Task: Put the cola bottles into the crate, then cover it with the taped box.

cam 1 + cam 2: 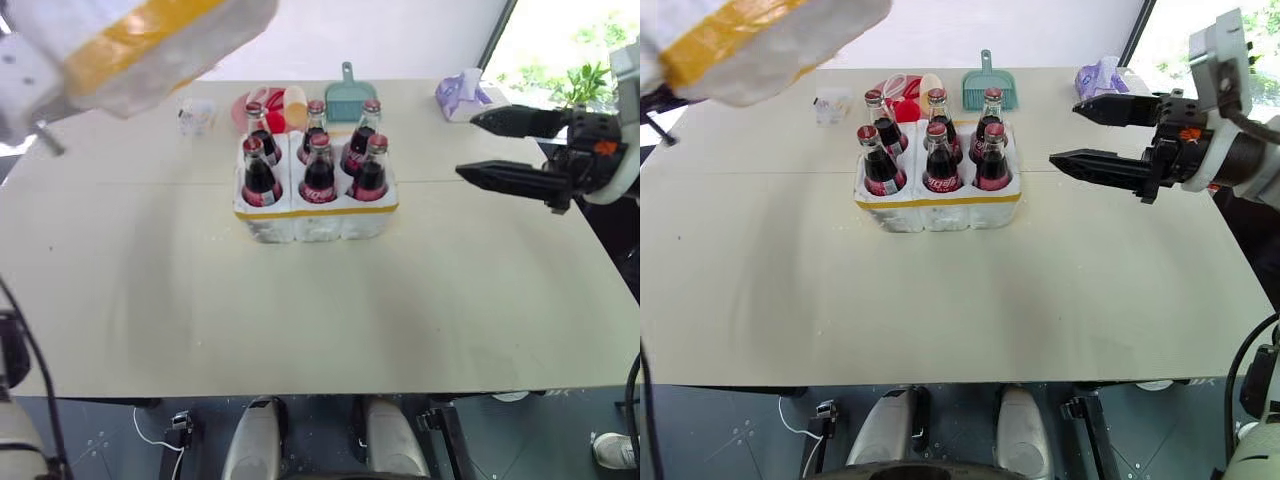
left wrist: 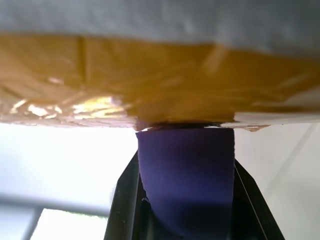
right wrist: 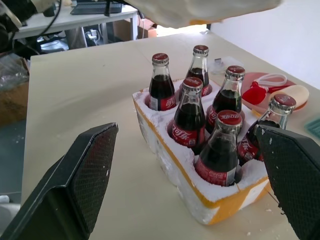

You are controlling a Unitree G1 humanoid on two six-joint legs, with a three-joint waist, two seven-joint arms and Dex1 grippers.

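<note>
All six cola bottles are sitting in the crate; left tool is pinching the airborne taped box, right tool is waiting spread; covering is remaining.

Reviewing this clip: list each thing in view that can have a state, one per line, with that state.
cola bottles: all six capped, upright in the crate's wells.
crate: full, uncovered, on the table.
taped box: lifted off the table, tilted, up and to the left of the crate.
left claw: shut on the taped box.
right claw: open, empty, to the right of the crate.
</note>
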